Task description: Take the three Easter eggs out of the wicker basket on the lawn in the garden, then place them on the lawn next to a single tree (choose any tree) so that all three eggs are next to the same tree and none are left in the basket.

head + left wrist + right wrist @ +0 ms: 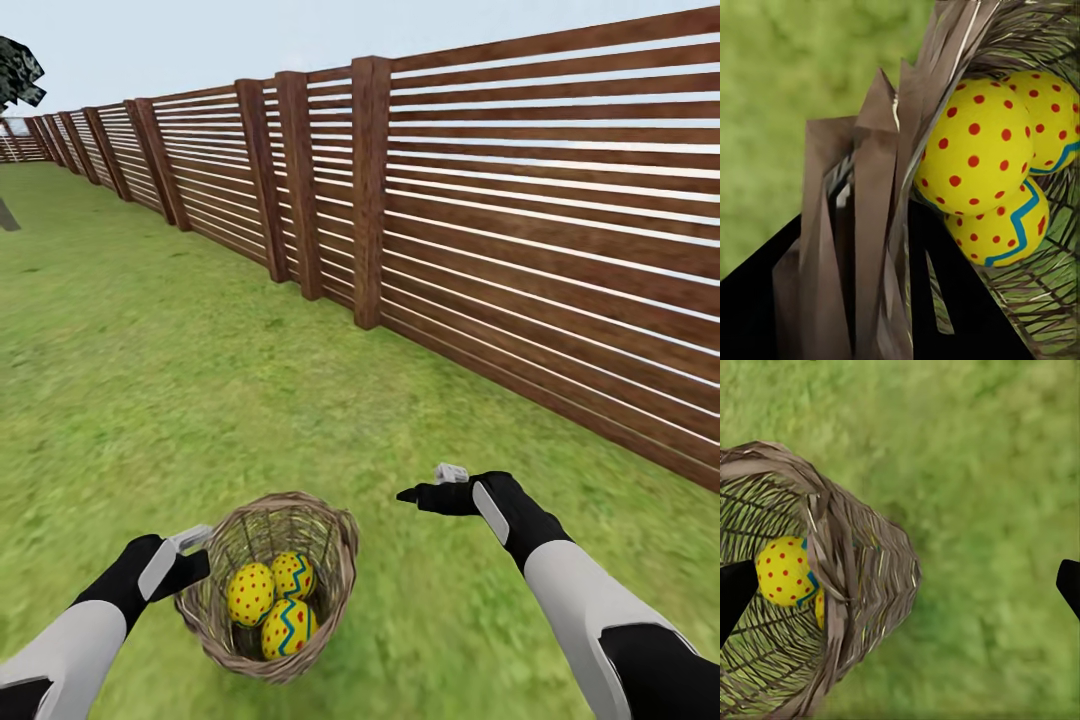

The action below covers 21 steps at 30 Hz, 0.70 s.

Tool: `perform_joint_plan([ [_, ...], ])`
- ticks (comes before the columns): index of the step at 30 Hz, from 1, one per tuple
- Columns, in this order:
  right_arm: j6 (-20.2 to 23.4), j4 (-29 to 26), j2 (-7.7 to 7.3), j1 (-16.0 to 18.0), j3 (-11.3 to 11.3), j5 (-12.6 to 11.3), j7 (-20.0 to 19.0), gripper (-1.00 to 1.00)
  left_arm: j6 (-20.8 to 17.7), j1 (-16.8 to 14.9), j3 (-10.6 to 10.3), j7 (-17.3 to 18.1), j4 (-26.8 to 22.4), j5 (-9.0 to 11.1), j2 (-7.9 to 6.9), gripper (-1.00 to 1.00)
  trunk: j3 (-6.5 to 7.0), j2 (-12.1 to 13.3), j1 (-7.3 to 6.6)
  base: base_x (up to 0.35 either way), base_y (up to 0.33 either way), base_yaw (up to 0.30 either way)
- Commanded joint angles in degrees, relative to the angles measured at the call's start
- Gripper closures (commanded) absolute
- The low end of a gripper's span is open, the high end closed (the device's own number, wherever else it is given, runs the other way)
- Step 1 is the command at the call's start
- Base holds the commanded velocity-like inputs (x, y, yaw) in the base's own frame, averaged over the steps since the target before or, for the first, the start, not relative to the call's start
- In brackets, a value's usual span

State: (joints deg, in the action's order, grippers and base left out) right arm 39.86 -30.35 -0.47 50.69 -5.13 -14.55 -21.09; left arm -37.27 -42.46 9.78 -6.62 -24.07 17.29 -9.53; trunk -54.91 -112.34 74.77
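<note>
Fingers of the left gripper are clamping the wicker basket rim at 9 o'clock, three Easter eggs lying inside; right gripper is hanging released at the basket's 2 o'clock over the lawn.

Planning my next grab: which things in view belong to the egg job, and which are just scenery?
Job:
- three Easter eggs, all in the basket
- wicker basket, gripped at its rim by the left gripper
- lawn
- tree, far off at the upper left
- right gripper, open over grass

Scenery:
- wooden fence
- sky
</note>
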Motion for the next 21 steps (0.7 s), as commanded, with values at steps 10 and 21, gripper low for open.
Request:
perform_joint_plan([
  [10,-0.4,0.4,-2.09,0.0,-0.2,0.0,0.5,-1.00,-0.4,0.0,0.2,-0.5,-0.5,0.4,-0.18,1.00,1.75,4.0,-2.21,0.000,0.000,0.000],
  [21,-0.4,0.0,-3.57,0.0,-0.2,0.0,0.5,-1.00,-0.4,0.0,0.2,-0.5,-0.5,0.4,-0.17,1.00,3.73,8.4,-4.63,0.000,0.000,0.000],
])
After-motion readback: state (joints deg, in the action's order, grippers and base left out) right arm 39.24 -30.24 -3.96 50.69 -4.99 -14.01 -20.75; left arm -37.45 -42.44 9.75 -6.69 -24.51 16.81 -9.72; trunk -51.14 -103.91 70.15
